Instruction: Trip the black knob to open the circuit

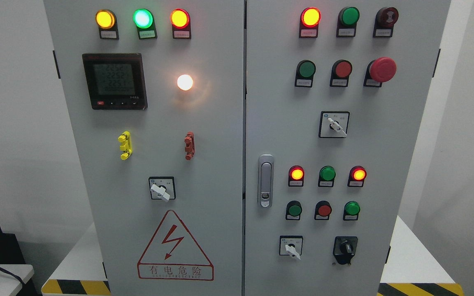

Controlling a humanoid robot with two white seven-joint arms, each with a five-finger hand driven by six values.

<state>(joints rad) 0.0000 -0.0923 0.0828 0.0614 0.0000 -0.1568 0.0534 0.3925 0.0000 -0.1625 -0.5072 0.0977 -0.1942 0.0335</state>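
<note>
The black knob sits low on the right door of the grey electrical cabinet, on a black plate with its bar handle pointing roughly upright. To its left is a white rotary selector on a square plate. Neither robot hand nor arm shows anywhere in the head view.
Rows of lit and unlit lamps and push buttons cover both doors, with a red mushroom stop button, a silver door latch, a digital meter and a lightning warning triangle. Two more white selectors are mounted higher.
</note>
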